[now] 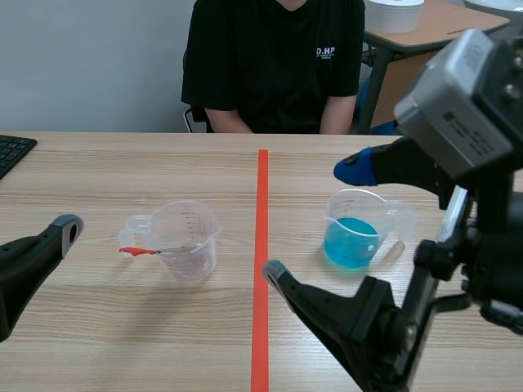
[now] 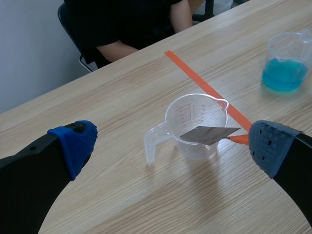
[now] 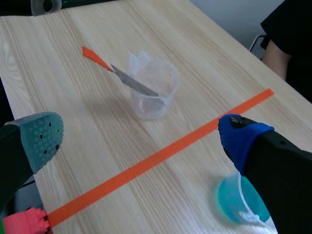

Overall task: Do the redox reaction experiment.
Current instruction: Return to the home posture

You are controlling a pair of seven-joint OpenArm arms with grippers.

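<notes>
Early in the redox experiment, by the look of it, with nothing yet poured or dipped. On the left of the orange tape line (image 1: 261,269), an empty clear cup (image 1: 184,237) with a grey metal strip (image 1: 167,248) propped inside, orange end out over the rim. On the right, well apart across the line, a cup of blue liquid (image 1: 353,238), upright on the worktop (image 1: 98,327). Left tool (image 2: 171,145) spread wide, pinching nothing, low and short of the empty cup. Right tool (image 1: 313,220) likewise spread and empty, raised beside the blue cup, apparently clear of it. Probably next: closing on the blue cup's handle or on the strip's orange end, then bringing metal and solution together, calling for a level carry and no spill. Across the worktop, a seated person (image 1: 274,65) in black.
</notes>
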